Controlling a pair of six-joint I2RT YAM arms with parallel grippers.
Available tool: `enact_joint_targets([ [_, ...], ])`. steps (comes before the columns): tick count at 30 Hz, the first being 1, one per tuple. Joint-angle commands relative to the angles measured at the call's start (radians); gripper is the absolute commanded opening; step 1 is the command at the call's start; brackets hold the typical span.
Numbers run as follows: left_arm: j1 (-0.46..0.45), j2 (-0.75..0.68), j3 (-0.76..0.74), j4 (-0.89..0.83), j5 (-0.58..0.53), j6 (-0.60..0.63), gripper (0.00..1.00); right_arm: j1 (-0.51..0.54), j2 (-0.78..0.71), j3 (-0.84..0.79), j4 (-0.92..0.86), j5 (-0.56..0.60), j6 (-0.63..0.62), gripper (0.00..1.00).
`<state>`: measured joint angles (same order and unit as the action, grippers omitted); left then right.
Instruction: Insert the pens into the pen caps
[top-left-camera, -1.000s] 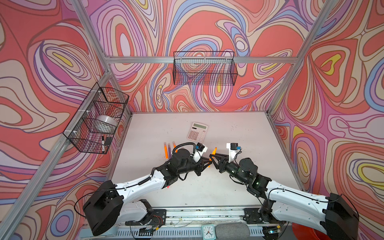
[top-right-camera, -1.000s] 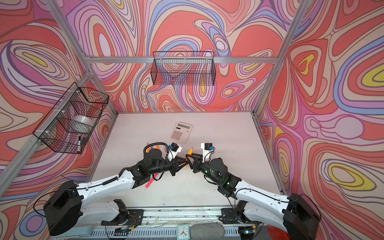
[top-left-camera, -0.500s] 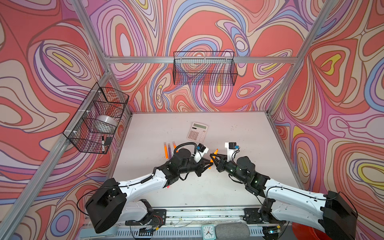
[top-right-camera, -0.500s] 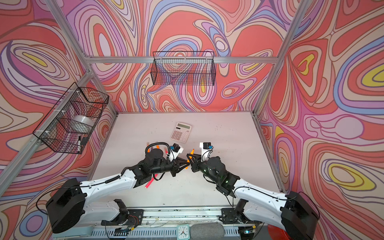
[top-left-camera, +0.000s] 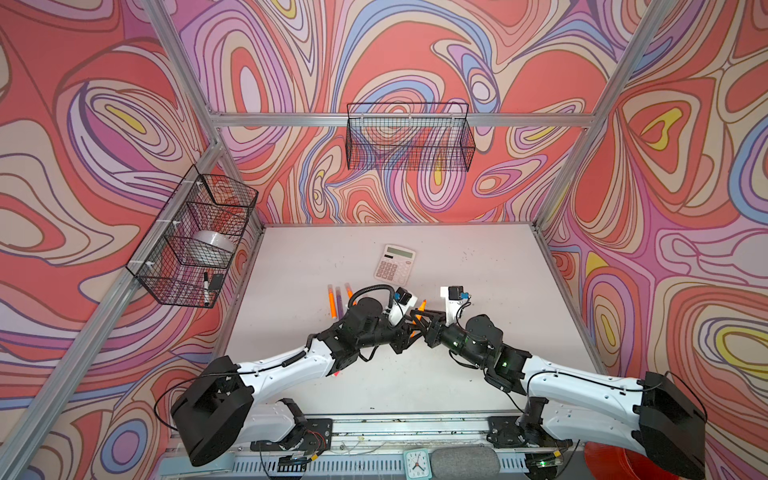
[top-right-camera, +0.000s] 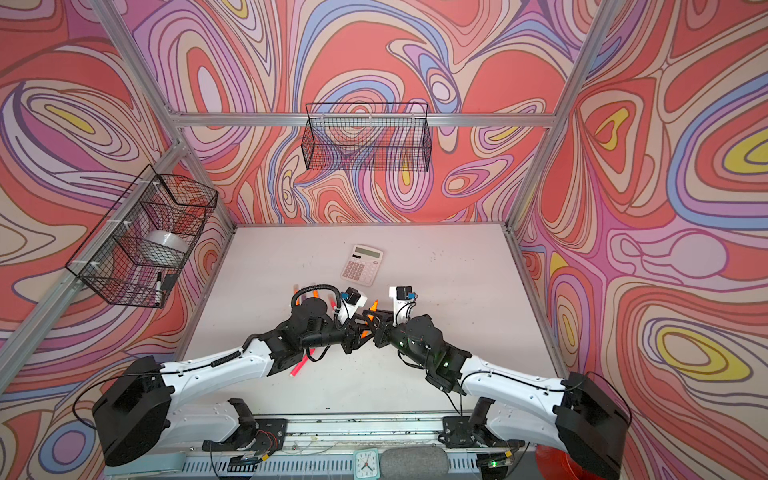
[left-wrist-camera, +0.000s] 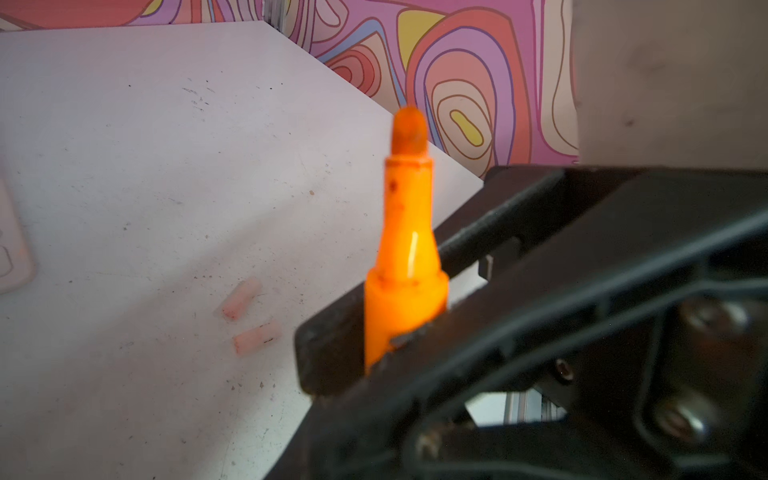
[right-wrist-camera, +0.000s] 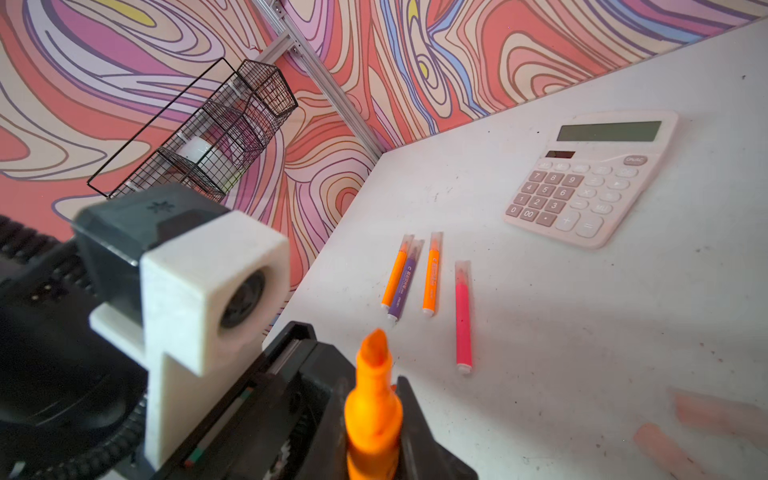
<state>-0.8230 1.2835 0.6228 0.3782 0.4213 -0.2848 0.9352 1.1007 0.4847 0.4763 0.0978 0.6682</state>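
Observation:
An orange pen (top-left-camera: 422, 303) stands tip-up over the table's middle, where my two grippers meet. My right gripper (right-wrist-camera: 372, 399) is shut on its barrel (right-wrist-camera: 372, 419), and the left wrist view also shows those black fingers clamped around the pen (left-wrist-camera: 405, 266). My left gripper (top-left-camera: 409, 329) is pressed close against the same pen; its jaws are too blurred and hidden to read. Two pale-pink pen caps (left-wrist-camera: 241, 298) (left-wrist-camera: 257, 337) lie loose on the table behind it. Three capped pens, two orange (right-wrist-camera: 395, 276) (right-wrist-camera: 432, 274) and one purple (right-wrist-camera: 405, 282), lie side by side, with a pink one (right-wrist-camera: 462, 316) next to them.
A pink calculator (top-left-camera: 394, 262) lies behind the grippers. Another pink pen (top-right-camera: 301, 365) lies under my left forearm. A wire basket (top-left-camera: 191, 241) hangs on the left wall and another (top-left-camera: 409, 137) on the back wall. A small clock (top-left-camera: 415, 463) sits at the front rail.
My right gripper has closed on the orange pen. That gripper has drifted slightly to the left.

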Motion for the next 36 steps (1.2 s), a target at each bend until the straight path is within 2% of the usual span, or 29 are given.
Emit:
enact_joint_targets([
  [1, -0.002, -0.032, 0.003, 0.051, -0.01, -0.002, 0.3, 0.021, 0.021, 0.016, -0.005, 0.006, -0.004, 0.0],
  [4, -0.002, -0.036, 0.005, 0.047, 0.0, -0.002, 0.19, 0.029, 0.025, 0.017, -0.005, 0.015, -0.008, 0.0],
  [7, -0.002, -0.042, 0.0, 0.05, -0.002, -0.006, 0.17, 0.038, 0.035, 0.027, -0.023, 0.031, -0.019, 0.0],
  [9, -0.002, -0.044, 0.001, 0.05, 0.003, -0.008, 0.2, 0.044, 0.039, 0.035, -0.047, 0.055, -0.031, 0.0],
  [14, -0.002, -0.067, -0.008, 0.04, -0.027, -0.007, 0.36, 0.063, 0.037, 0.048, -0.107, 0.133, -0.095, 0.0],
  [21, -0.002, -0.081, -0.017, 0.046, -0.036, -0.008, 0.35, 0.063, 0.011, 0.036, -0.124, 0.158, -0.125, 0.0],
  [24, -0.002, -0.079, -0.019, 0.053, -0.024, -0.01, 0.32, 0.063, 0.018, 0.034, -0.116, 0.154, -0.12, 0.0],
  [31, -0.002, -0.073, -0.016, 0.066, 0.009, -0.011, 0.14, 0.064, 0.062, 0.042, -0.064, 0.099, -0.093, 0.0],
  [36, -0.002, -0.081, -0.024, 0.07, -0.01, -0.01, 0.0, 0.071, 0.069, 0.052, -0.066, 0.096, -0.087, 0.0],
])
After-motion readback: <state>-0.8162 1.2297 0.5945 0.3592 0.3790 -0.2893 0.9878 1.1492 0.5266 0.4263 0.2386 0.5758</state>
